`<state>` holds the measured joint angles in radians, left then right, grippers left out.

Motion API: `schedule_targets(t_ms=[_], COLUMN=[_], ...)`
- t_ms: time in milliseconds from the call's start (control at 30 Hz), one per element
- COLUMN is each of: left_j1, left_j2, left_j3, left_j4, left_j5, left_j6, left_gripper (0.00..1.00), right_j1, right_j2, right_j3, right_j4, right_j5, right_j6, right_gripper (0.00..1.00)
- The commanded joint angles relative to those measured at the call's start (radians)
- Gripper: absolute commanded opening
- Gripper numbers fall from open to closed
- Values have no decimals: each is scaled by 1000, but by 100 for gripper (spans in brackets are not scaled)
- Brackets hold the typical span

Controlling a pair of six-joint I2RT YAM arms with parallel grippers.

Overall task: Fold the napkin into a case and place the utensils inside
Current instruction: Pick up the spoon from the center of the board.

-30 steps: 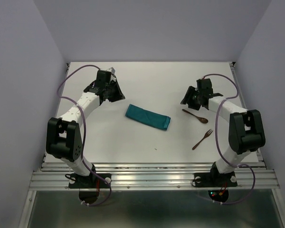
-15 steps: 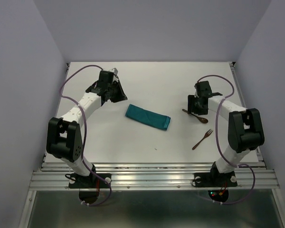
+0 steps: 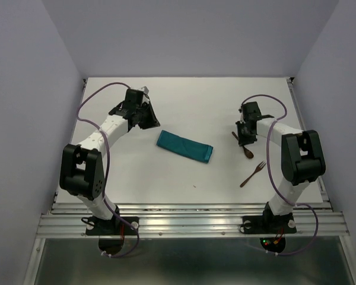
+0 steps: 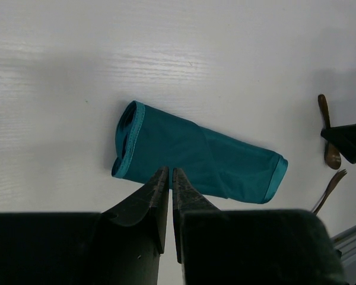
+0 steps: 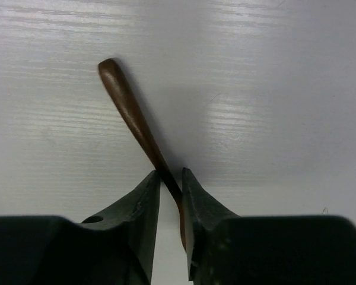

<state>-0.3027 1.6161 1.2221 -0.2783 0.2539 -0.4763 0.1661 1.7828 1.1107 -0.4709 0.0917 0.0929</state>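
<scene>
The teal napkin lies folded into a narrow case [image 3: 184, 147] at the table's middle, its open end toward the left in the left wrist view [image 4: 196, 157]. My left gripper [image 3: 151, 122] hovers up-left of it, shut and empty [image 4: 169, 170]. Of the utensils, the reddish-brown spoon [image 3: 248, 152] lies right of the case. My right gripper [image 3: 245, 140] is down on it, jaws shut on its thin handle [image 5: 127, 107], the bowl hidden under the fingers in the right wrist view [image 5: 170, 173]. The fork [image 3: 253, 174] lies below the spoon, untouched.
White tabletop [image 3: 190, 101] with pale walls on three sides. A metal rail [image 3: 190, 219] runs along the near edge by the arm bases. The spoon [image 4: 327, 127] and the fork's tines [image 4: 329, 189] show at the right edge of the left wrist view.
My right gripper dropped onto the spoon and closed round its handle; the spoon swung to a steeper slant, still clearly diagonal. The left arm barely shifted.
</scene>
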Motion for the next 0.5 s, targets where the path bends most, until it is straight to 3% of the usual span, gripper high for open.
schedule_targets(t_ms=[0, 133, 300, 467], left_j1=[-7, -6, 13, 72], left_j2=[44, 88, 143, 166], left_j3=[36, 42, 54, 53], left_j4=[-9, -16, -18, -7], left_j5=[5, 4, 4, 34], left_j6=[-1, -10, -22, -33], left_gripper=[19, 18, 18, 18], right_j1=[4, 13, 53, 170], right_j2=[-20, -23, -40, -62], right_j3=[0, 3, 12, 52], right_j4=[-12, -17, -20, -20], right_j5=[-13, -32, -18, 120], right_j6=[-9, 4, -10, -59], right_gripper=[23, 6, 1, 1])
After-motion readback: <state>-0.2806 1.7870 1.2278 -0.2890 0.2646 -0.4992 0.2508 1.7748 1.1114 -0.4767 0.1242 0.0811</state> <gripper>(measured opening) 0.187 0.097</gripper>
